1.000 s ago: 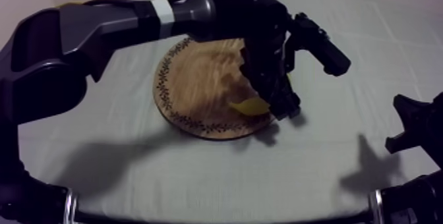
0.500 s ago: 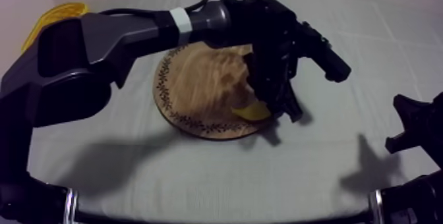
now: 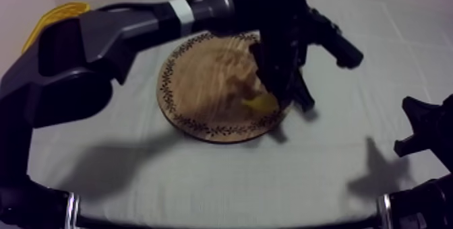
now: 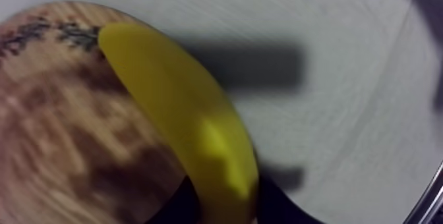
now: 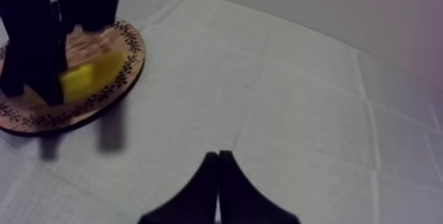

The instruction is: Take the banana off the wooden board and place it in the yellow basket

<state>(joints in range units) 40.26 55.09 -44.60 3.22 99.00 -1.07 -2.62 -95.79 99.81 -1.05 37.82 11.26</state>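
The yellow banana [image 3: 261, 102] is at the right rim of the round wooden board [image 3: 195, 83]. My left gripper [image 3: 280, 97] reaches in from the upper left and is shut on the banana. In the left wrist view the banana [image 4: 191, 128] runs out from between my black fingers [image 4: 175, 208] over the board's patterned rim [image 4: 39, 32] and the cloth. I cannot tell whether it touches the board. My right gripper [image 3: 411, 127] rests low at the right; its fingers [image 5: 217, 157] lie together as a narrow wedge. The yellow basket [image 3: 57, 15] sits at the far left corner.
My left arm [image 3: 135, 26] spans the table's far left between the basket and the board. The right wrist view looks across bare cloth at the board [image 5: 125, 62], the banana [image 5: 89, 75] and the left gripper [image 5: 33, 42].
My left gripper, with the banana in it, has shifted a little away from the board's near rim toward the far side. The right arm has not moved.
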